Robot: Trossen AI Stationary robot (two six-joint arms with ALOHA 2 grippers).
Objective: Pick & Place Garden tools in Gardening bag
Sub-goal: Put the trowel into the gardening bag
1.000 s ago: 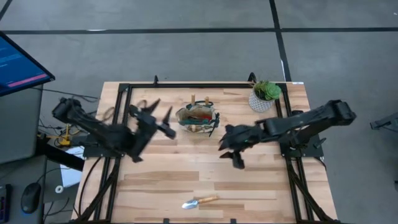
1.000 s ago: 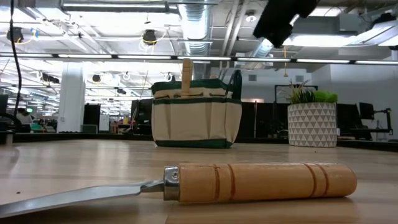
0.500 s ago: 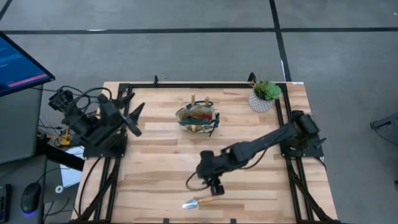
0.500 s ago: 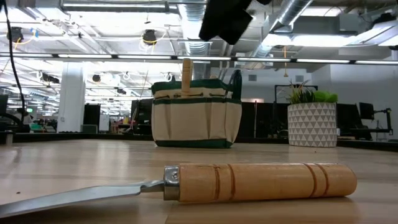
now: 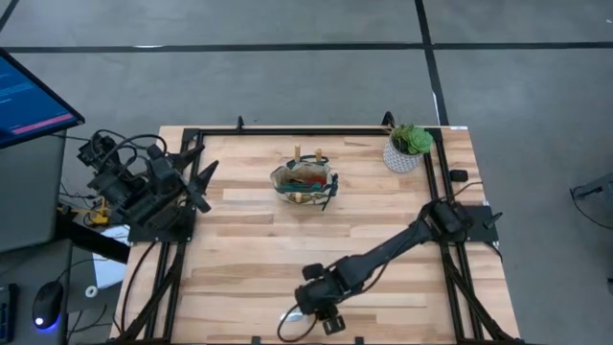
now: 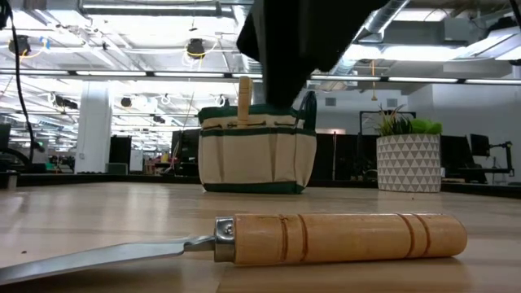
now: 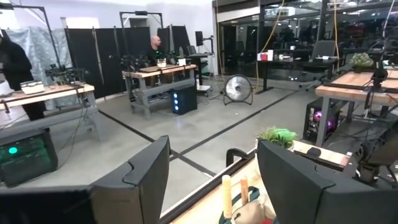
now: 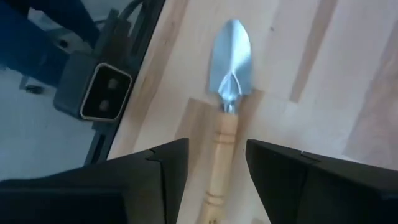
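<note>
Trowel [image 8: 226, 118] lies between right pincer [image 8: 214, 165] fingers (spread apart).

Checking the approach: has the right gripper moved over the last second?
Yes. The right gripper has swung from beside the gardening bag to the table's near edge, over the trowel.

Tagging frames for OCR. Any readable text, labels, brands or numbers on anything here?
None readable.
Monitor beside the table: coloured lines on screen, too small to read.
Bag, plant pot, trowel: no print visible.
Grey box by the table edge: no marking visible.
</note>
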